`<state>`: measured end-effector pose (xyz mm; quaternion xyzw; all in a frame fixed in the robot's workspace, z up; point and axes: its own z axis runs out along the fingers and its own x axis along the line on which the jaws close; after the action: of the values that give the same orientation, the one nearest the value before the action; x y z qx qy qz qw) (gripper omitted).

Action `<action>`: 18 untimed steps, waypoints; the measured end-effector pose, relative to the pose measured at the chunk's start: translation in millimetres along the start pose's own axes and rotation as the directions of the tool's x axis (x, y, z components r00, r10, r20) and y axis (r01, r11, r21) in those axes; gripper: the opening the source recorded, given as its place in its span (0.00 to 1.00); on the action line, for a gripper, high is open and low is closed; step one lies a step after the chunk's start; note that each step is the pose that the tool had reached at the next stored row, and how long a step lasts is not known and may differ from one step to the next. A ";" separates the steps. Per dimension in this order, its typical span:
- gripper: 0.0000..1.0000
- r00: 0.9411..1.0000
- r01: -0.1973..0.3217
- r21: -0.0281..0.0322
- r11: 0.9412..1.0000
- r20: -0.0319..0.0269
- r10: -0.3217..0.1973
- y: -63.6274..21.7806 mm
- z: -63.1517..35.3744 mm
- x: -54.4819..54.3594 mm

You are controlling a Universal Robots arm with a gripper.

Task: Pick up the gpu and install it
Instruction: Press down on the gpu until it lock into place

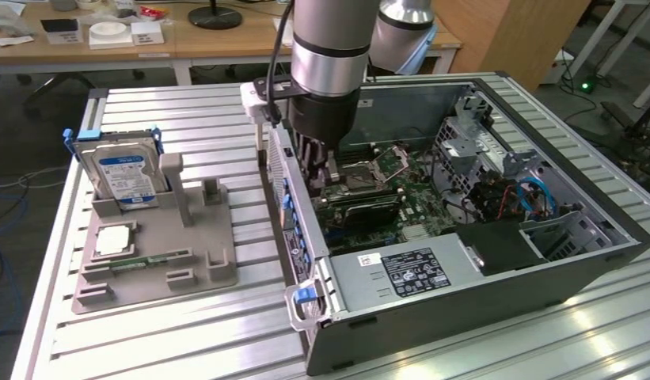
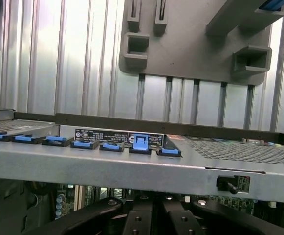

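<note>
From where I stand, the robot arm (image 1: 330,55) reaches straight down into the open computer case (image 1: 462,317), which lies on its side on the slatted metal table (image 1: 145,332). The hand (image 1: 322,184) is clenched, with its dark fingers drawn together low over the motherboard. Just under the fingertips sits the gpu (image 1: 359,212), showing as a dark cooler block standing among the green board near the middle of the case. The tips come right down to its upper edge, though they do not actually pinch it. Toward the exterior view's right, the case holds a tangle of red and blue cables, and the grey power supply (image 1: 409,273) with its black label lies along the near wall. Well apart from the case, on the exterior view's left, a grey holder tray (image 1: 188,261) rests on the table. A silver hard drive (image 1: 124,174) with a blue-white label stands upright at the tray's far end, and a narrow green memory stick (image 1: 150,260) lies flat closer in. In the wrist view the closed black fingers of the hand (image 2: 153,218) hang just below the case's metal rim, where a row of blue latches (image 2: 140,143) runs along the edge.
</note>
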<state>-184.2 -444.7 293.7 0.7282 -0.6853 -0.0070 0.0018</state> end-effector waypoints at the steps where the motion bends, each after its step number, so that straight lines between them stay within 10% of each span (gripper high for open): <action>1: 0.10 1.000 0.000 0.000 1.000 0.000 0.000 0.0 0.4 0.0; 18: 0.10 1.000 0.000 0.000 1.000 0.000 0.000 -18.9 3.5 1.1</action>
<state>-165.3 -444.7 290.0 0.7281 -0.6854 -0.0068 0.0017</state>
